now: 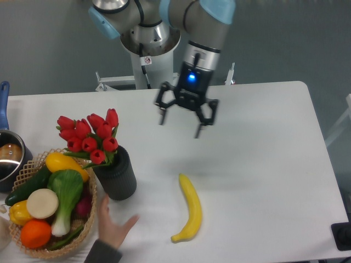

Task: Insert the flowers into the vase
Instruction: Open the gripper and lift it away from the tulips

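White table [263, 142], grey wall behind: flowers [89, 137] stand in the vase [117, 175].
Vase sits at 8 o'clock from the gripper [181, 124], whose fingers hang spread and empty. Basket [33, 247] touches the vase at 9; a hand [114, 226] at 6; banana [190, 208] at 3.

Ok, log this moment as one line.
flowers: in vase | gripper: open, empty, above table | human hand: beside vase
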### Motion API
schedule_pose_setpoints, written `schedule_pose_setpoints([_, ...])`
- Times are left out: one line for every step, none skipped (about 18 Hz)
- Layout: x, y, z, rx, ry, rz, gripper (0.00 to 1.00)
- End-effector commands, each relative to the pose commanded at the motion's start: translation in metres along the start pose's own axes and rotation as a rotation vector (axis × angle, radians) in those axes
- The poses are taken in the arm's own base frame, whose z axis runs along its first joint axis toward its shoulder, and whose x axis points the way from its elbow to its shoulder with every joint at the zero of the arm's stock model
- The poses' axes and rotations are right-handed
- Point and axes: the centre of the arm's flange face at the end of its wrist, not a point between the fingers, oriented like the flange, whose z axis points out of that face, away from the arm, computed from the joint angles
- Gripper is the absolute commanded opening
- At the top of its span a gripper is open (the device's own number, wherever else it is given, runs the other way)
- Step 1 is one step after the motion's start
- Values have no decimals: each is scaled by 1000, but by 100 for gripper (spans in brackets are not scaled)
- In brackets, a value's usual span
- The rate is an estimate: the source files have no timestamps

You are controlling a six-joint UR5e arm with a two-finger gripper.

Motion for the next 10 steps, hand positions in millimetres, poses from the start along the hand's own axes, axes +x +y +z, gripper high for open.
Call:
schedule_pose_setpoints([-17, 3, 13, -25, 1, -10, 100])
schedule_pose_setpoints([-30, 1, 12, -44, -21, -11, 100])
schedule_pose_setpoints([-42, 3, 8, -65, -46, -12, 100])
schedule_pose_setpoints([-51, 7, 10, -78, -53, -15, 100])
schedule_pose_setpoints([-59, 8, 17, -85, -50, -18, 100])
schedule_pose_setpoints([-66, 9, 25, -97, -47, -19, 100])
schedule_pose_setpoints([-72, 11, 31, -122, -53, -16, 100])
schedule_pose_setpoints([-77, 14, 36, -162, -64, -5, 100])
schedule_pose_setpoints([-80, 16, 39, -206, -77, 3, 100])
schedule_pose_setpoints([-81, 19, 40, -238, -88, 4, 100])
